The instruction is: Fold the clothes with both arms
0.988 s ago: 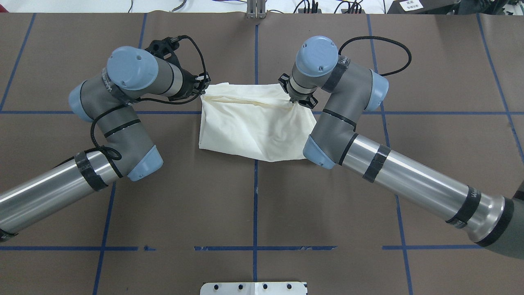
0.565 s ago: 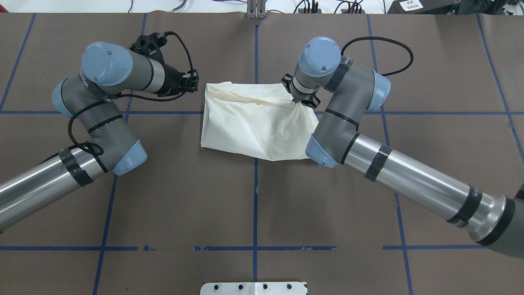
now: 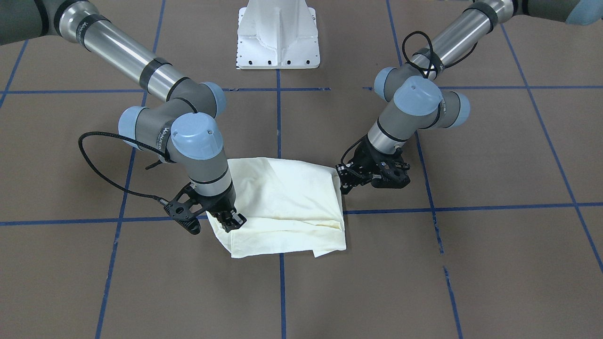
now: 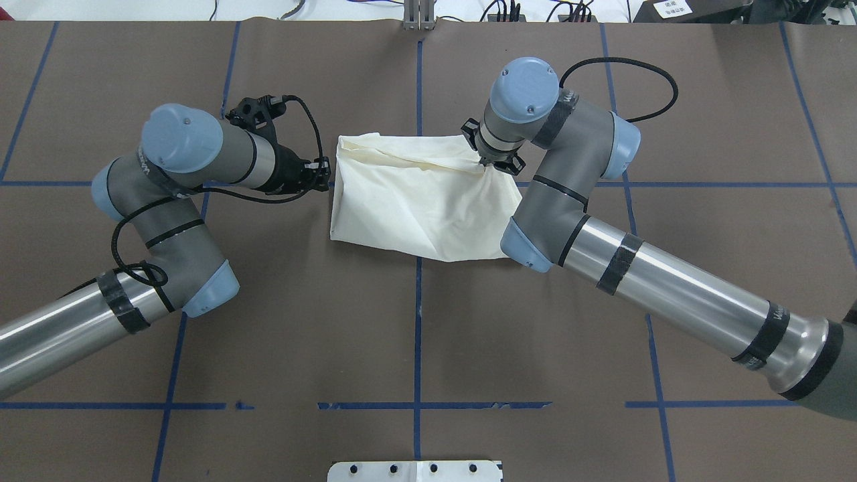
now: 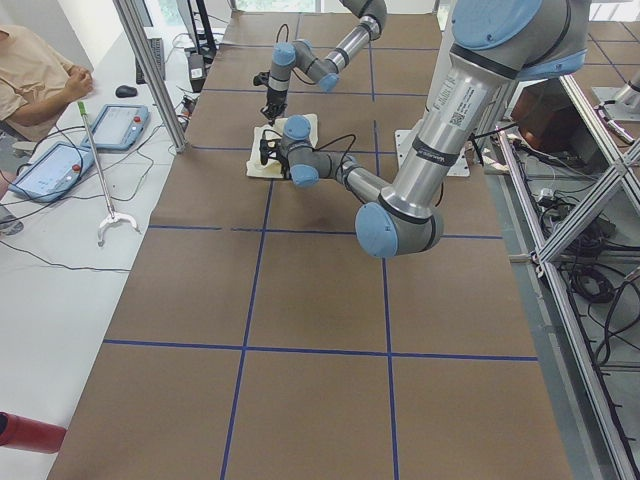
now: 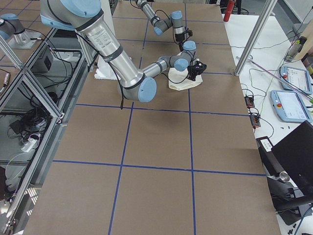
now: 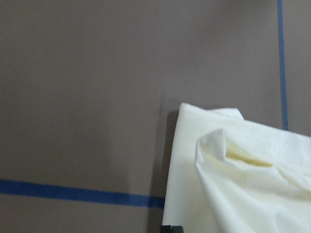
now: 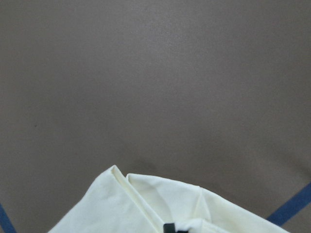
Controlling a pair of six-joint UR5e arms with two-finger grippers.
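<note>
Evidently, a far corner of the folded cream T-shirt (image 4: pixel 415 201) is pinched between the jaws of the right gripper (image 4: pixel 492 164), and creases are drawn toward them. The jaws of the left gripper (image 4: pixel 324 173) are shut. The shirt's side edge is found just beside them, spread on the brown table (image 4: pixel 415 321).

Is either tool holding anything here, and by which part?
The right tool pinches the folded shirt near its far right corner. The left tool sits beside the shirt's left edge and appears to grip nothing.
</note>
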